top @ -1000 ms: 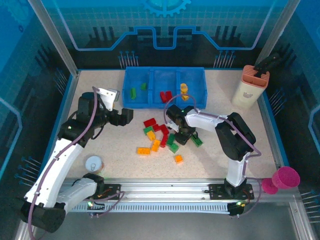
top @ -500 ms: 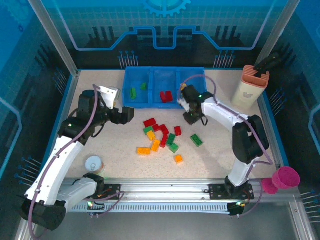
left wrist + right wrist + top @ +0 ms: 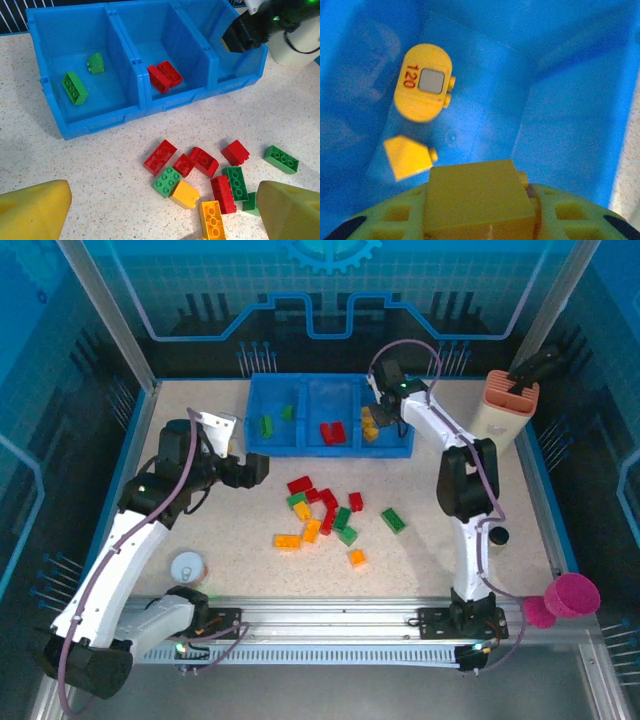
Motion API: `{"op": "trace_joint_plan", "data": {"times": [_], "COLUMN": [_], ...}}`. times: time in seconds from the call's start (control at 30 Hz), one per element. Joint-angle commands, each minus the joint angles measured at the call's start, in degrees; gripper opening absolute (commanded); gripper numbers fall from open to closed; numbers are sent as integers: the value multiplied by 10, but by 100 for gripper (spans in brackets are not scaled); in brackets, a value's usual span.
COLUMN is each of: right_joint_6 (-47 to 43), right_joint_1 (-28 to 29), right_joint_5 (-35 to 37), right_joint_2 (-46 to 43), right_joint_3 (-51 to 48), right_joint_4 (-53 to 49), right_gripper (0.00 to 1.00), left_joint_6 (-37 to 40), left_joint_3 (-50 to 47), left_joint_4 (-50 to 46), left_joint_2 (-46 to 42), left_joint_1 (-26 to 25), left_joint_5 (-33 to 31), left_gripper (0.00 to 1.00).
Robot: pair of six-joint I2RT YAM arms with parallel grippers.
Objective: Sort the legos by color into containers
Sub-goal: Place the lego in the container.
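Clamping one yellow brick [image 3: 477, 200], right jaws hover over two others [image 3: 422, 90]; left jaws apart.

The desk [image 3: 240, 540] is pale and speckled. A blue tray [image 3: 300, 448] sits at the far side, in the middle. Just nearer, red, green and orange bricks [image 3: 326, 508] lie in a bunch. One green brick [image 3: 392, 520] lies a little to the right of the bunch. One orange brick [image 3: 357, 558] lies nearer. A tall beige holder [image 3: 497, 420] stands far right. A small round white thing [image 3: 187, 566] sits near left.
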Motion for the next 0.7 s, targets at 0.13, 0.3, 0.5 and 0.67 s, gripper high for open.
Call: {"op": "trace_joint_plan", "data": {"times": [0.13,0.3,0.5,0.67], "right_joint_6": [13,12,9,11], "right_joint_1": [-17,-22,-21,-21], "right_joint_5": [7,0,-7,-30], "right_joint_2": [128,161,150,128], "right_joint_3": [167,214,208,203], "right_joint_4": [-69,-85,-85,-92], "right_gripper": [35,41,52,53], "left_joint_6": [-21,-18,-20,-23], "left_joint_3": [21,23,7,2], "left_joint_4": [8,-4,9,15], "left_joint_2": [-3,15,16,13], "left_joint_1": [2,2,2,2], "left_joint_5": [11,13,16,17], "left_gripper": [95,95,95,95]}}
